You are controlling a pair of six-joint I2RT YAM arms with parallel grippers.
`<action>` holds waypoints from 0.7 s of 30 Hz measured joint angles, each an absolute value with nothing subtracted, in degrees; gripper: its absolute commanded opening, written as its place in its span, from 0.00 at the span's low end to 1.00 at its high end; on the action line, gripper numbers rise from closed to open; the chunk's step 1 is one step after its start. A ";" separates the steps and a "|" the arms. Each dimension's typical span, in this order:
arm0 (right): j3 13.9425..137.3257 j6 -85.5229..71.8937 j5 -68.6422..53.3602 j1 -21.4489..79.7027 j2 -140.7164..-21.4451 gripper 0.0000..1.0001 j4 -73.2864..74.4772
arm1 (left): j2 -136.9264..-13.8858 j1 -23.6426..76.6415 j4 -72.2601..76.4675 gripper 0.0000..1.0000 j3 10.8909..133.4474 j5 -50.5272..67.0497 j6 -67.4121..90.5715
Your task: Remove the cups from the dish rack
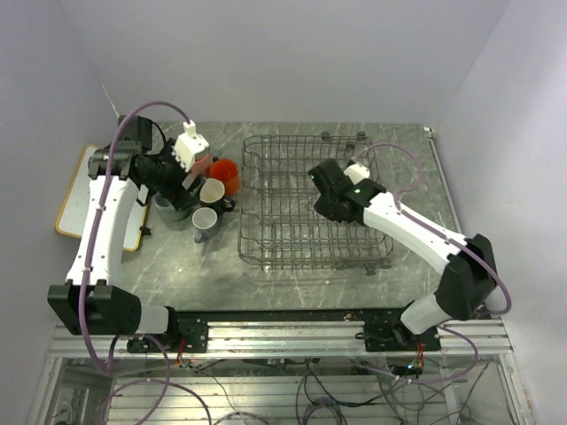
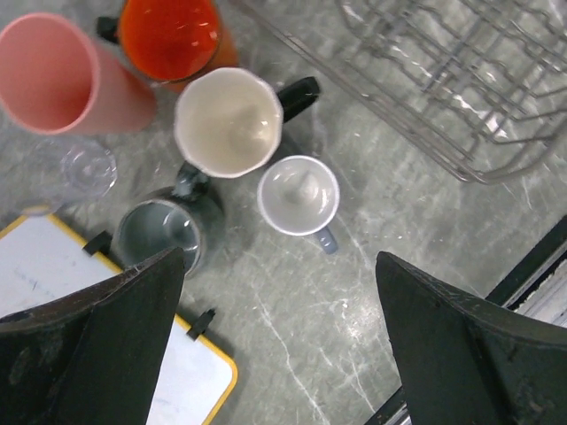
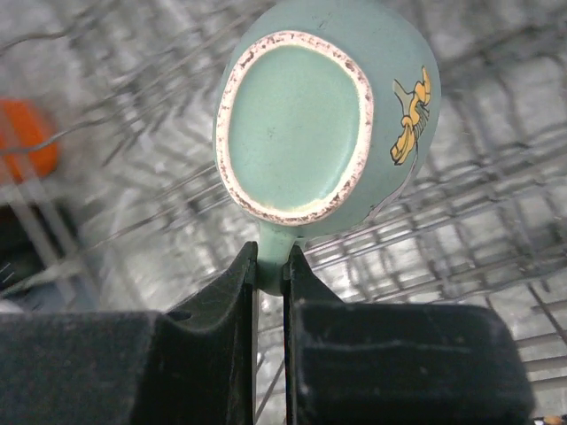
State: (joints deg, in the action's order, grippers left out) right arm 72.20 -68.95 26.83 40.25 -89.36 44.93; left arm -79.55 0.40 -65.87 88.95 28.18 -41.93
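Note:
The mint-green mug (image 3: 297, 133) hangs bottom-up over the wires of the dish rack (image 3: 461, 221), with my right gripper (image 3: 270, 266) shut on its handle. From above, the right gripper (image 1: 319, 188) is inside the grey dish rack (image 1: 306, 248) and hides the mug. To the left of the rack, several cups stand on the table: a pink tumbler (image 2: 49, 75), an orange mug (image 2: 168, 31), a black mug with cream inside (image 2: 229, 122), a light grey mug (image 2: 299, 195), a dark grey mug (image 2: 159, 235) and a clear glass (image 2: 87, 166). My left gripper (image 2: 279, 354) hovers open above them, holding nothing.
A white board with a yellow-wood frame (image 2: 53, 292) lies beside the cups at the table's left edge (image 1: 75, 190). The rack's near corner (image 2: 478, 168) is close to the cup group. Walls close in the table at the back and on both sides.

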 measured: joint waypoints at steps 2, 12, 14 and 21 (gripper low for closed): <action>72.20 -65.95 23.22 40.21 -86.67 0.00 42.35 | -76.99 2.26 -64.03 0.99 84.58 29.28 -43.35; 73.30 -58.00 -6.44 40.53 -86.50 0.00 30.06 | -62.57 14.57 -49.98 0.99 67.20 34.17 -48.34; 73.03 -58.65 -12.75 40.58 -86.37 0.00 26.02 | -58.43 15.05 -47.13 0.99 65.21 35.09 -50.24; 67.02 -66.70 -30.39 41.04 -85.10 0.00 6.50 | -46.96 15.29 -37.47 0.96 55.77 36.60 -57.91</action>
State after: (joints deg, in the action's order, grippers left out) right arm 67.02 -66.70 -30.39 41.04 -85.10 6.50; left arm -46.96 15.29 -37.47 55.77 36.60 -57.91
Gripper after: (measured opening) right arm 0.077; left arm 0.974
